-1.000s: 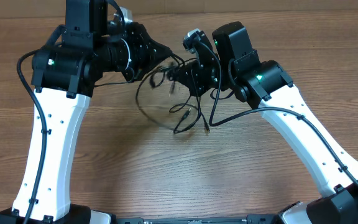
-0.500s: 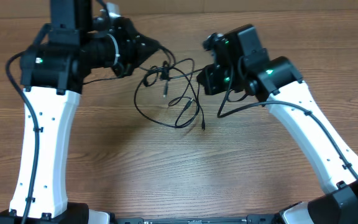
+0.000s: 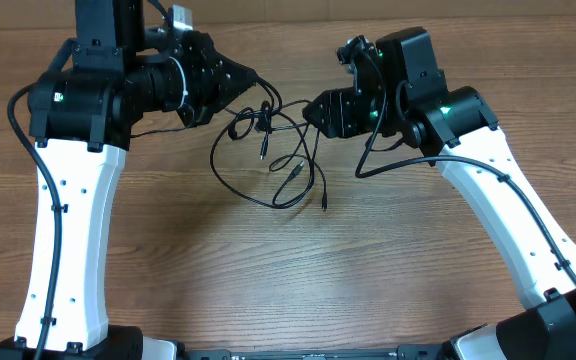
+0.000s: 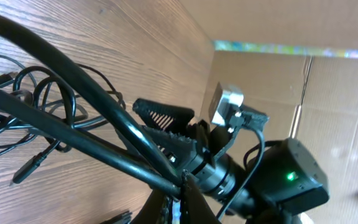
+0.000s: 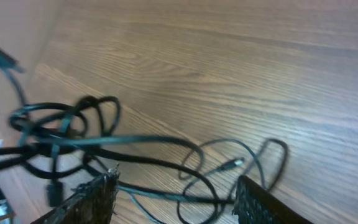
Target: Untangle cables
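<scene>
With the left gripper (image 3: pixel 255 82) pinched shut on the cables (image 3: pixel 256 122), knotted in the air between both arms (ends trailing forward), the right gripper (image 3: pixel 311 108), open and empty, should take one outer loop and pull gently.
</scene>
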`<state>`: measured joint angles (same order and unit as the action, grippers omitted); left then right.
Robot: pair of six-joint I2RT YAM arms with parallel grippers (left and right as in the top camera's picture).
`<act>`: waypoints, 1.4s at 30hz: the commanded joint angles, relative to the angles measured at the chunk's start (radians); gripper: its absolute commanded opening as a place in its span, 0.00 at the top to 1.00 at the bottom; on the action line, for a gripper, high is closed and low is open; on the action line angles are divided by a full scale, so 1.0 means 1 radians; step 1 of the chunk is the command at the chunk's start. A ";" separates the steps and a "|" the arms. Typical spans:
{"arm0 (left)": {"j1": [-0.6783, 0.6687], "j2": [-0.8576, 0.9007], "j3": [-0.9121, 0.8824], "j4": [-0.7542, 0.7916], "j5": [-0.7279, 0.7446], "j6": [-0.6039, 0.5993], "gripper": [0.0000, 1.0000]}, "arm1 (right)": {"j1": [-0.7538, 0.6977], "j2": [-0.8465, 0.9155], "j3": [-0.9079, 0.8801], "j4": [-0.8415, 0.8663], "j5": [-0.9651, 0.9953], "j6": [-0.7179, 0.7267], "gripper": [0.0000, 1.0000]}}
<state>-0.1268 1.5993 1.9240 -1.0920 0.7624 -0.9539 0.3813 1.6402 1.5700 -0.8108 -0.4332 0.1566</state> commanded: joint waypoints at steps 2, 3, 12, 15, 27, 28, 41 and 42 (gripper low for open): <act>-0.011 -0.011 0.009 -0.005 0.040 0.055 0.96 | 0.003 -0.007 -0.001 0.046 -0.154 -0.022 0.41; -0.011 -0.011 0.009 -0.005 0.039 0.047 0.96 | 0.004 -0.007 -0.001 0.052 -0.184 -0.046 0.41; -0.010 -0.011 0.009 -0.011 -0.006 -0.057 0.96 | 0.005 -0.008 -0.001 0.071 -0.378 -0.192 0.42; -0.021 -0.010 0.009 -0.021 -0.011 -0.057 0.96 | 0.006 -0.008 -0.001 0.089 -0.404 -0.193 0.42; -0.085 -0.003 0.009 -0.022 -0.040 -0.078 0.95 | 0.043 -0.008 -0.001 0.142 -0.361 -0.167 0.80; -0.085 -0.003 0.009 -0.022 -0.053 -0.071 0.95 | 0.043 -0.008 -0.001 0.142 -0.339 -0.142 0.91; -0.085 -0.002 0.009 -0.200 -0.430 0.240 0.38 | 0.029 -0.011 0.002 0.255 -0.300 0.113 0.96; -0.085 -0.002 0.009 -0.229 -0.430 0.311 0.33 | 0.016 -0.015 0.002 0.312 -0.301 0.188 0.96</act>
<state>-0.2100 1.5993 1.9240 -1.2861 0.3920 -0.8177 0.4232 1.6402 1.5684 -0.5743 -0.7410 0.1684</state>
